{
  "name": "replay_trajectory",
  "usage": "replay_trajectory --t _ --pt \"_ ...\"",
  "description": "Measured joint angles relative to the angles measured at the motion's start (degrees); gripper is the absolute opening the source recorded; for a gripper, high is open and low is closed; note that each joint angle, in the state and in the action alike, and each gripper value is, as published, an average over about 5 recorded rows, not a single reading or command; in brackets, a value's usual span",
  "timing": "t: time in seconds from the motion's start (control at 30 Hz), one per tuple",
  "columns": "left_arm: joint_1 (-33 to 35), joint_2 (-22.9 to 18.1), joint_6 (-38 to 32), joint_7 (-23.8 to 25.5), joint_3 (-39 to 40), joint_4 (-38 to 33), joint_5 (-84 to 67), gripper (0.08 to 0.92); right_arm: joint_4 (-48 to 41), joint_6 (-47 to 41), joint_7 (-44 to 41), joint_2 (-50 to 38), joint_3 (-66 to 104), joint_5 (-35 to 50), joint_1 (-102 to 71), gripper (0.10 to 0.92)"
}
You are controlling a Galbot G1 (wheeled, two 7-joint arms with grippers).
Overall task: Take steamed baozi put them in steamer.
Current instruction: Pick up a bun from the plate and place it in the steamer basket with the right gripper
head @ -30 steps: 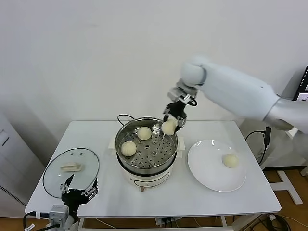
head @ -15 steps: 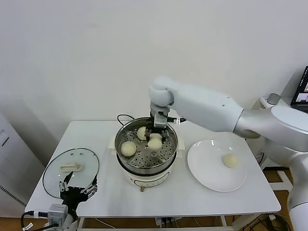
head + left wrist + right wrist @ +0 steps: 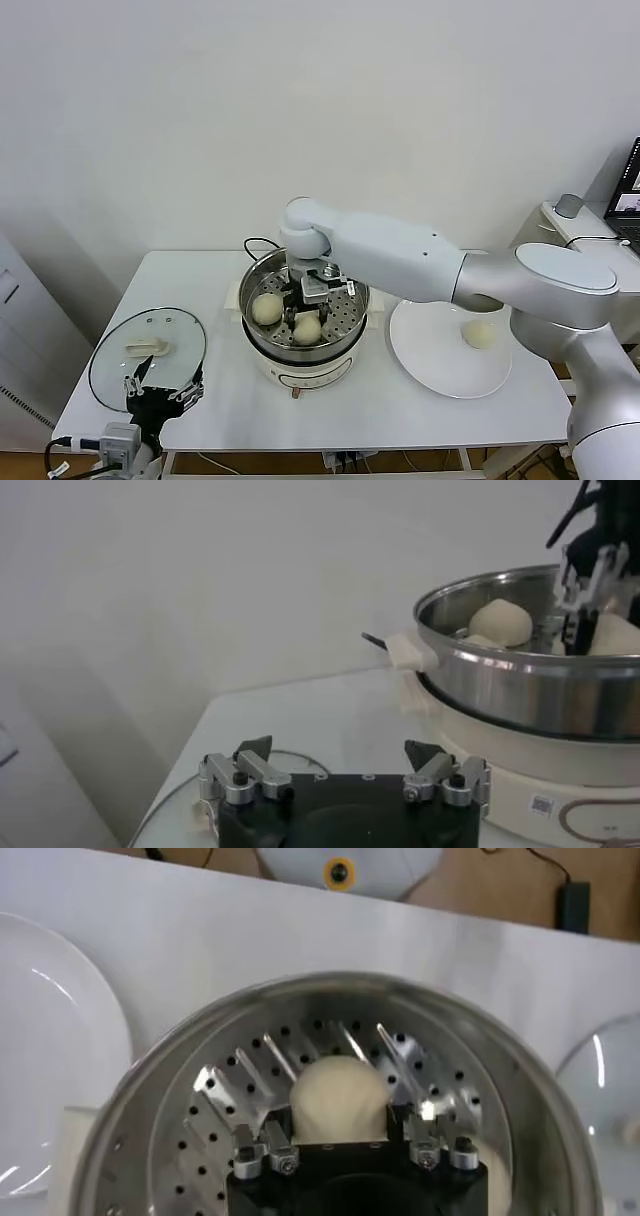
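The steel steamer (image 3: 340, 343) stands mid-table on its white base. My right gripper (image 3: 305, 303) is down inside it, shut on a cream baozi (image 3: 307, 327) held low over the perforated floor. In the right wrist view that baozi (image 3: 340, 1098) sits between the fingers (image 3: 278, 1138) above the steamer floor (image 3: 235, 1083). A second baozi (image 3: 266, 308) lies in the steamer's left part. A third is hidden behind my arm in the head view. The left wrist view shows two baozi (image 3: 500, 621) in the steamer (image 3: 540, 690). One baozi (image 3: 480, 333) lies on the white plate (image 3: 430, 360).
My left gripper (image 3: 160, 392) is parked open at the table's front left, next to the glass lid (image 3: 185, 350) with its cream handle; its jaws (image 3: 338, 750) hold nothing. A black cord (image 3: 256, 242) runs behind the steamer. The plate (image 3: 50, 1028) is right of the steamer.
My right gripper has carried the baozi from above the steamer's far right rim down and leftward into the basket. The left arm has not moved.
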Motion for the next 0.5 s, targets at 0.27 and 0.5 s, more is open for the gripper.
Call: replay_trajectory --t 0.27,0.5 --pt "-0.2 0.0 0.1 0.0 0.1 0.1 0.0 0.823 0.3 -0.2 -0.3 0.3 -0.4 0.8 0.3 0.562" --pt "-0.2 0.0 0.1 0.1 0.1 0.1 0.0 0.823 0.2 -2.0 -0.1 -0.1 -1.7 3.5 1.2 0.69"
